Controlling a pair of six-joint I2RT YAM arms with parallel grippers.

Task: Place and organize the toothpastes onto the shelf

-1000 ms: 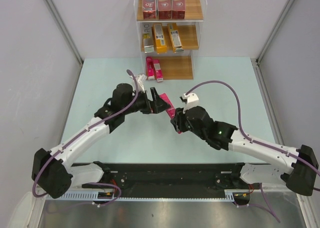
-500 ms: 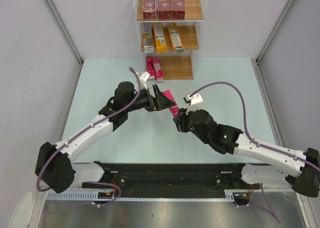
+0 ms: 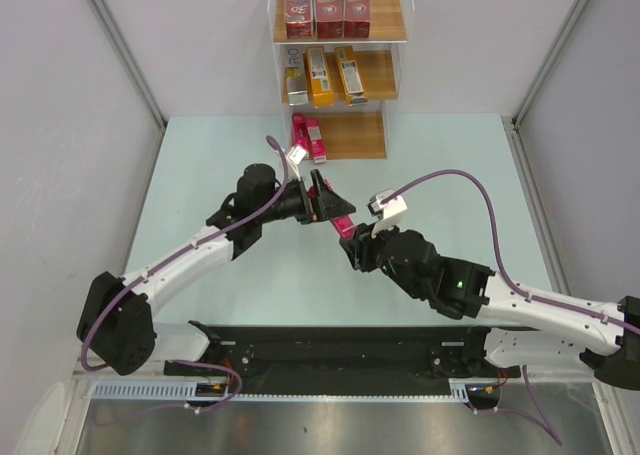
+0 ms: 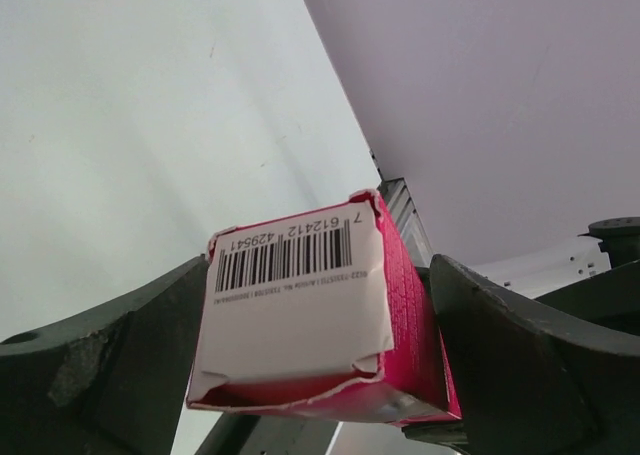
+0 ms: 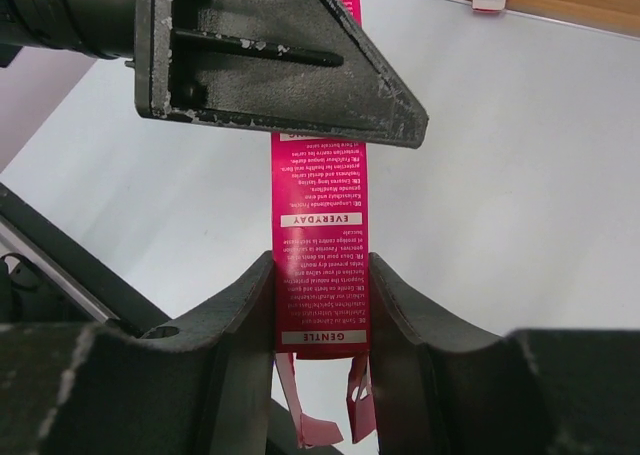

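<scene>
A slim bright pink toothpaste carton hangs in the air over the middle of the table. My right gripper is shut on its lower end, whose flaps hang torn open below the fingers. My left gripper is open, its two fingers standing close on either side of the carton's barcode end. In the top view the left gripper comes in from the left and the right gripper from the right. The shelf stands at the far edge.
The shelf's top tier holds three dark red cartons, the middle tier two orange-yellow ones and a silver-grey one, and the bottom board two pink ones at its left end. Grey walls close in the table on both sides.
My left gripper has slid forward over the pink carton's upper end and its jaws have narrowed a little. The right arm has shifted slightly, still holding the carton.
</scene>
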